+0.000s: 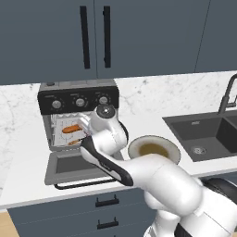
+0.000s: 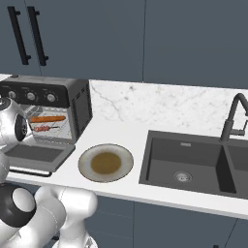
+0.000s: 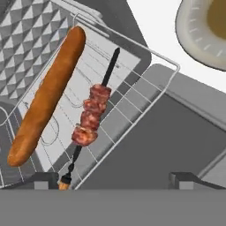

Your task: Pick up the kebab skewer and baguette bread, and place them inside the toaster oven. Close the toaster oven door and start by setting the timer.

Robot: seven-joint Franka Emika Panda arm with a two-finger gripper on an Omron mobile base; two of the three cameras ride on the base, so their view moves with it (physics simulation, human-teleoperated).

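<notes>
The toaster oven [image 1: 78,99] [image 2: 80,104] stands on the counter with its door [image 1: 74,166] [image 2: 36,155] [image 3: 154,145] dropped open. On its wire rack [image 3: 132,88] lie the orange-brown baguette bread [image 3: 46,97] [image 1: 71,129] [image 2: 47,118] and, beside it, the kebab skewer [image 3: 92,117] [image 2: 44,128] with reddish meat chunks. My gripper [image 3: 114,180] hovers just in front of the rack, over the door. It is open, its fingertips [image 3: 46,180] wide apart with nothing between them. In the left base view the wrist hides the fingers.
An empty tan plate [image 1: 152,149] [image 2: 105,162] [image 3: 203,31] sits on the white counter right of the oven door. A dark sink [image 2: 193,164] with a black faucet [image 2: 235,116] lies further right. Dark cabinets hang above the oven.
</notes>
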